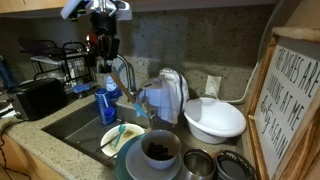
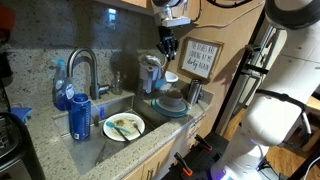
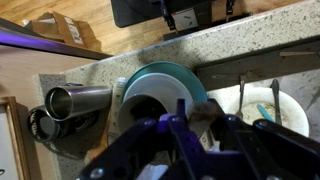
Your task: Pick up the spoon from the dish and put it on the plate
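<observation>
My gripper point(image 1: 104, 52) point(image 2: 167, 48) hangs high above the sink, left of the faucet. In the wrist view its fingers point(image 3: 203, 118) are shut on a small grey-brown piece that looks like the spoon point(image 3: 203, 108); most of it is hidden by the fingers. The dish point(image 1: 215, 118), a large deep white bowl, stands on the counter far to the side. In the sink lies the small cream plate point(image 1: 110, 140) point(image 2: 111, 131) point(image 3: 292, 118), below and to one side of the gripper.
A pale green utensil point(image 3: 268, 110) and a slim dark one point(image 3: 273, 92) lie on the plate. A bowl with dark contents point(image 1: 160, 150) sits on a teal-rimmed plate point(image 3: 165, 75). A metal cup point(image 3: 75, 100), the faucet point(image 1: 125, 70) and a blue soap bottle point(image 1: 107, 100) stand close by.
</observation>
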### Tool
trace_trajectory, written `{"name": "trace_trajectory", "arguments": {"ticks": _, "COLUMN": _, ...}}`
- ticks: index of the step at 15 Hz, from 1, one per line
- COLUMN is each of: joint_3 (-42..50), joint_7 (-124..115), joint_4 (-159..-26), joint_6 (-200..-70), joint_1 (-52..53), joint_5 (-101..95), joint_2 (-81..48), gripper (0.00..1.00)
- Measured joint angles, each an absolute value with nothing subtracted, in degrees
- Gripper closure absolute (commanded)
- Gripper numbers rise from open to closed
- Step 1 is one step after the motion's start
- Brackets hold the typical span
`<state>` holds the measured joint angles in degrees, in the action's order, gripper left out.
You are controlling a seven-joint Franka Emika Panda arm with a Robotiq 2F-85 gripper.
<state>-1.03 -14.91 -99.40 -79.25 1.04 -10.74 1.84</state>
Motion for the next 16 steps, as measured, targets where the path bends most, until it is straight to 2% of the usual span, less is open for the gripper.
{"name": "trace_trajectory", "arguments": {"ticks": 14, "joint_3": -1.02, "joint_7": -15.24, "joint_4": -99.72, "joint_6": -79.33, "joint_1": 1.05, "joint_5": -10.88, "joint_2": 1.99, "gripper": 0.94}}
{"name": "trace_trajectory", "arguments": {"ticks": 16, "joint_3": -0.55, "joint_7": -18.39, "joint_4": -105.03, "joint_6": -82.3, "joint_1": 0.74, "joint_5": -14.53, "joint_2": 4.09, "gripper": 0.94}}
